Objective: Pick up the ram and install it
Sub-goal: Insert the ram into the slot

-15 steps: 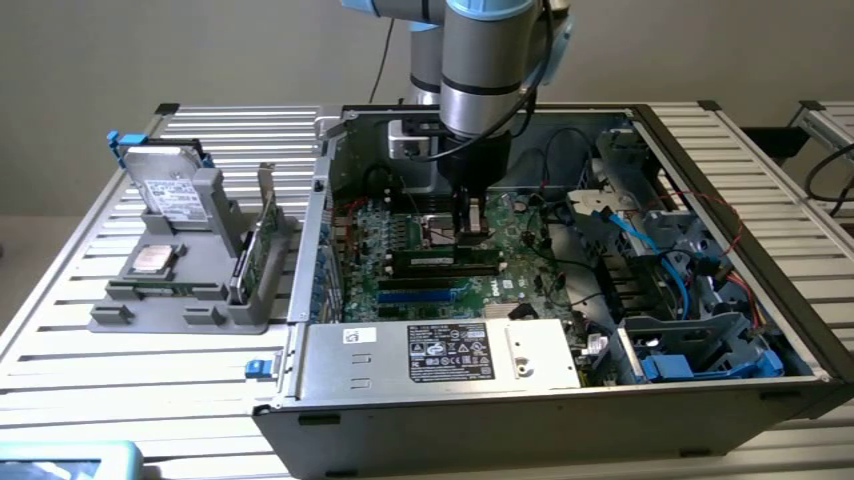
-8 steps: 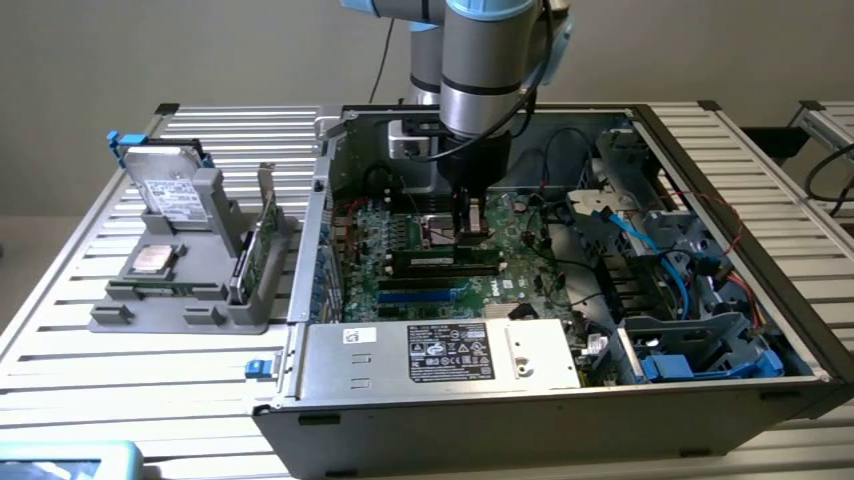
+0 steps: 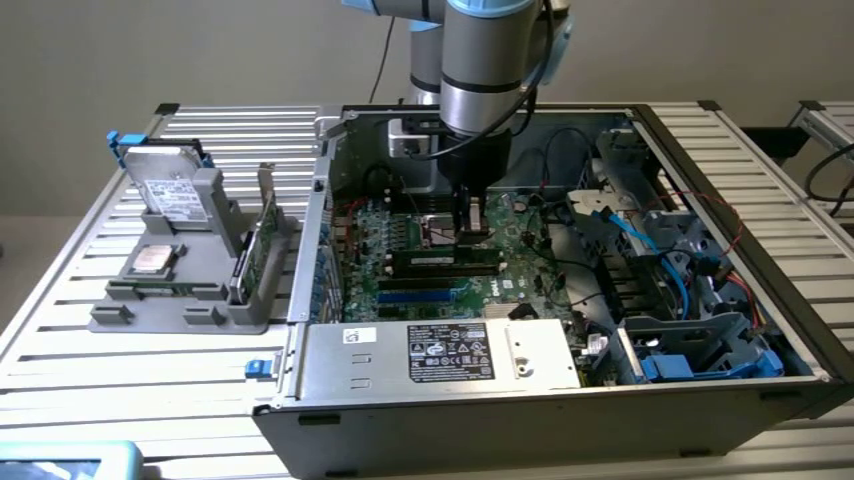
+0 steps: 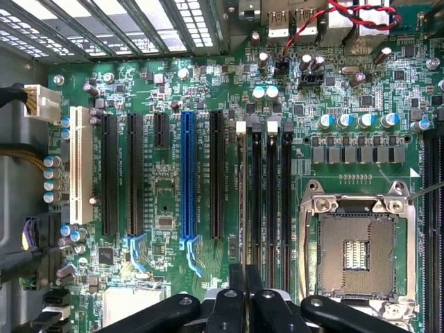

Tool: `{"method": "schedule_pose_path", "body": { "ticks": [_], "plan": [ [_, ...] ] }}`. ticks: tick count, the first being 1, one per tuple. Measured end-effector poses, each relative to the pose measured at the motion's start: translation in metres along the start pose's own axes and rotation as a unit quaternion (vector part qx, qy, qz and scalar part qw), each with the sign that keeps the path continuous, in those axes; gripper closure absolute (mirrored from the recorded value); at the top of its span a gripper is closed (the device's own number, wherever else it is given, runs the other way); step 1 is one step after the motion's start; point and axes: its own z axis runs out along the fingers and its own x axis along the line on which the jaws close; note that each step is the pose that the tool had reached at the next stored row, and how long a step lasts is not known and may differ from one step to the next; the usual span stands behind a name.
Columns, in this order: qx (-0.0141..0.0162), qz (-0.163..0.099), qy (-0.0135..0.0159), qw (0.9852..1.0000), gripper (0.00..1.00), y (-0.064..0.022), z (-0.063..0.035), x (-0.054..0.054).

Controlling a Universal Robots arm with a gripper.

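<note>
ram (image 3: 447, 262) stands on edge in a memory slot on the motherboard (image 4: 347, 83), inside the open case (image 3: 441, 420). Fingers (image 4: 236, 291) nearly closed, pinching the ram's top edge. Gripper (image 3: 467, 234) points straight down over the board. Whether the ram is fully seated: cannot tell. CPU socket (image 4: 357, 250) near the memory slots. Grey tray (image 3: 114, 318) with hard drive (image 3: 174, 190) sits at the exterior view's left, well apart.
</note>
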Motion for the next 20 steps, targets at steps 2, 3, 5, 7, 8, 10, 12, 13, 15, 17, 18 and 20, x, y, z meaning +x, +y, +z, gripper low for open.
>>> {"method": "schedule_pose_path", "body": {
  "ticks": [2, 3, 5, 7, 8, 10, 12, 13, 15, 17, 18, 20],
  "plan": [
    [0.0005, 0.000, 0.0007, 1.0000, 0.87, 0.0000, 0.0000, 0.0000],
    [0.0007, 0.000, 0.0009, 1.0000, 0.87, 0.0000, 0.0000, 0.0000],
    [0.0011, 0.000, 0.0009, 1.0000, 0.87, 0.0000, 0.0001, -0.0001],
    [0.0019, 0.000, 0.0009, 1.0000, 0.87, 0.0002, 0.0001, -0.0001],
    [0.0021, 0.000, 0.0009, 1.0000, 0.87, 0.0003, 0.0001, -0.0001],
    [0.0023, 0.000, 0.0010, 1.0000, 0.87, 0.0005, 0.0003, -0.0002],
    [0.0024, 0.000, 0.0011, 1.0000, 0.87, 0.0008, 0.0005, -0.0004],
    [0.0024, 0.000, 0.0012, 1.0000, 0.87, 0.0009, 0.0005, -0.0004],
    [0.0027, 0.000, 0.0013, 1.0000, 0.87, 0.0013, 0.0007, -0.0005],
    [0.0032, 0.000, 0.0017, 1.0000, 0.87, 0.0012, 0.0007, -0.0005],
    [0.0035, 0.000, 0.0018, 1.0000, 0.87, 0.0012, 0.0008, -0.0005],
    [0.0042, 0.000, 0.0022, 1.0000, 0.87, 0.0013, 0.0009, -0.0006]
  ]
}}
